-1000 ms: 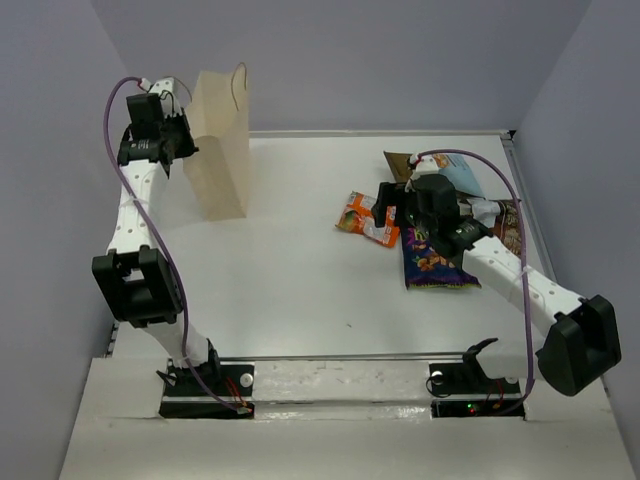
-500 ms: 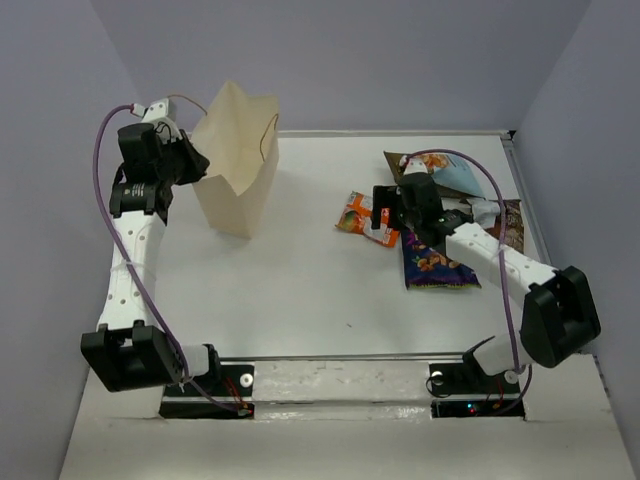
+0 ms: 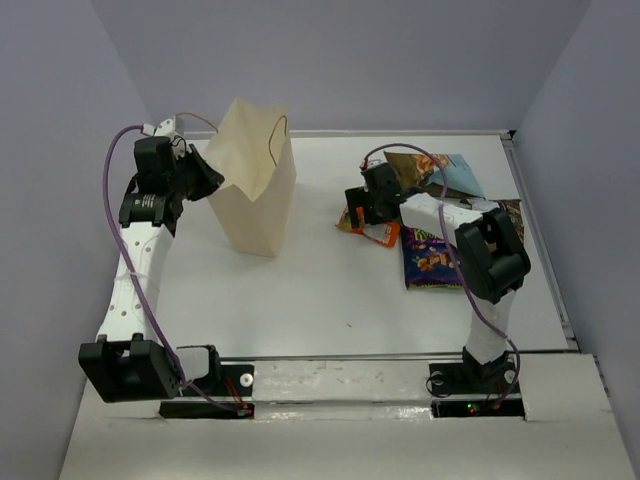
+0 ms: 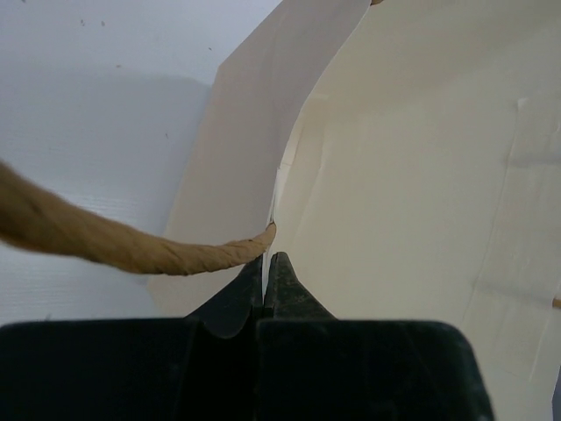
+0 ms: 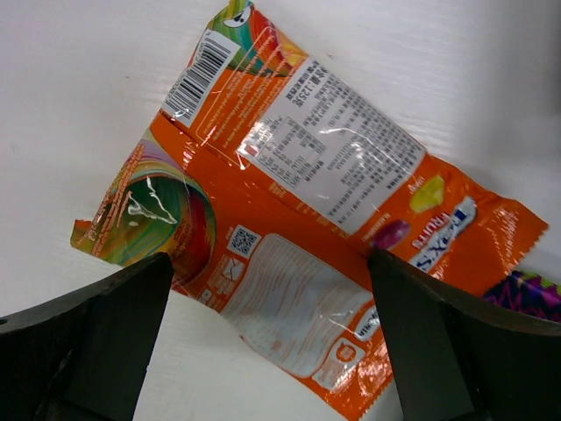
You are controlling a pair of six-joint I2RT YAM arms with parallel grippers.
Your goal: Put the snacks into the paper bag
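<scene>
Left gripper (image 4: 266,267) has its fingers pressed together, pinching the rim of the paper bag (image 3: 256,193) right beside where a brown cord handle (image 4: 131,247) meets the paper. The bag stands upright on the white table (image 3: 300,290), far left of centre, mouth up. Over on the right, the right gripper (image 5: 267,303) hangs with its fingers spread wide, one on either side of the orange packet (image 5: 294,197), which lies flat, label side up. Contact there cannot be made out. Just beside it lies the purple-blue packet (image 3: 432,256), with two more packets behind.
</scene>
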